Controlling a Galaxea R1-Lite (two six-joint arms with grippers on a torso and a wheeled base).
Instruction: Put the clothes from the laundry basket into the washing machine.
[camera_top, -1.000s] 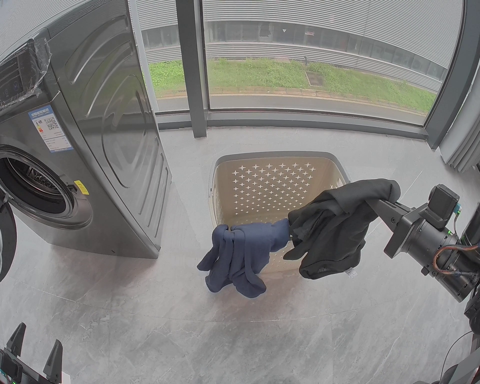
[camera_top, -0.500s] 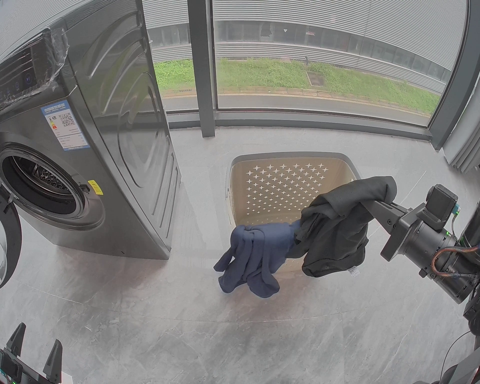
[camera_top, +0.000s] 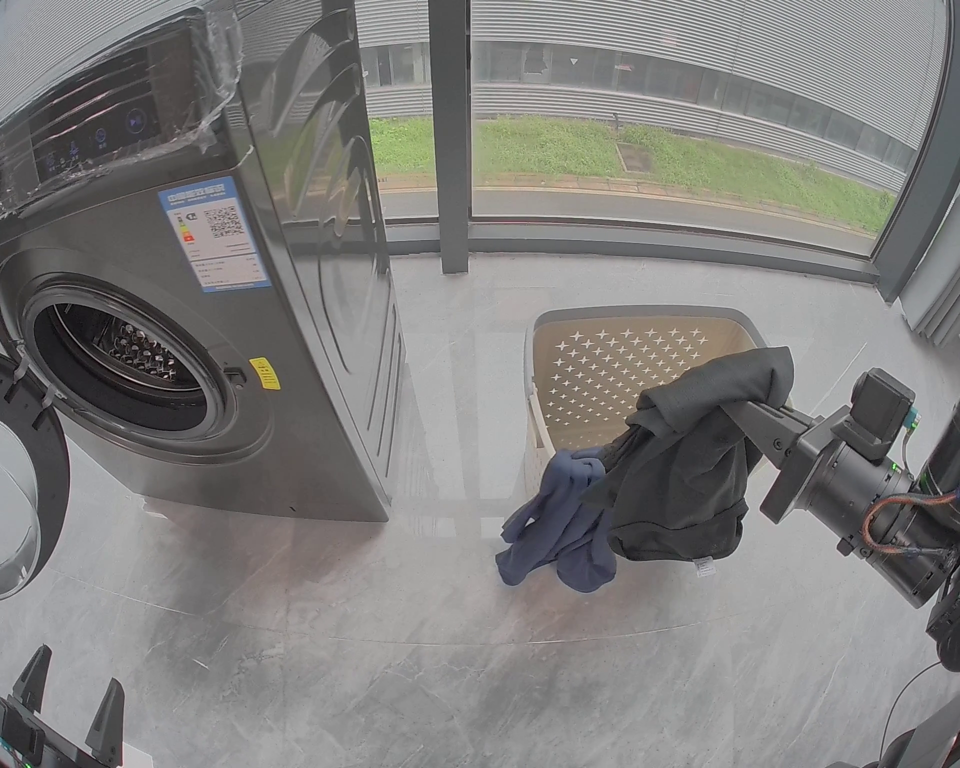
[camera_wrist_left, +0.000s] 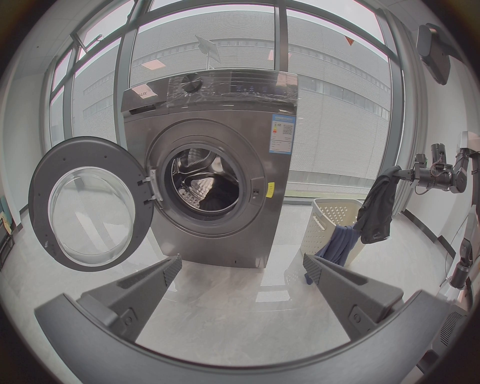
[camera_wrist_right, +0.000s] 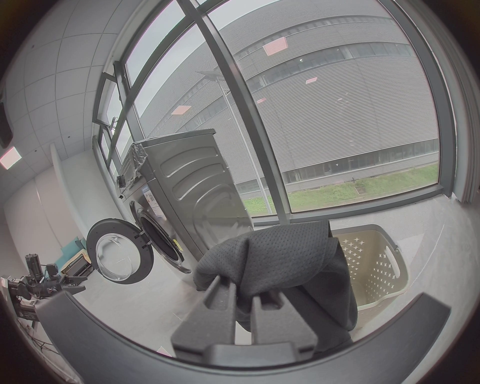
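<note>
Right gripper (camera_top: 748, 413), seen from the head, is pressed together on a dark grey garment (camera_top: 690, 470). The garment drapes over the fingers and hangs straight down, long axis vertical, over the near right corner of the laundry basket (camera_top: 640, 365). A blue garment (camera_top: 560, 515) lies over the basket's near rim and trails toward the floor (camera_top: 400, 640), just beside the dark one. The washing machine (camera_top: 320, 250) stands well apart to the left, its drum opening (camera_top: 125, 360) facing near and its door (camera_top: 30, 490) swung open farther left. The load therefore has to travel leftward across the floor to reach the drum. At the near left sits the left gripper (camera_top: 65, 700), spread and empty, closer to the machine than the right arm.

From the left wrist, the left gripper (camera_wrist_left: 240, 262) has its fingers wide apart and faces the drum opening (camera_wrist_left: 205, 182) squarely. Something dark lies inside, too dim to name. Right of the machine stands the laundry basket (camera_wrist_left: 327, 220) with the blue garment (camera_wrist_left: 342, 242) over its side. Above it the dark grey garment (camera_wrist_left: 377, 210) dangles from the right gripper (camera_wrist_left: 404, 173).

From the right wrist, the right gripper (camera_wrist_right: 245, 300) pinches a fold of the dark grey garment (camera_wrist_right: 285, 255), a soft, finely perforated knit bunched over the fingers. The laundry basket (camera_wrist_right: 375, 260) sits just behind it, and the washing machine (camera_wrist_right: 195, 180) with its open door (camera_wrist_right: 120, 250) lies beyond to the left.
</note>
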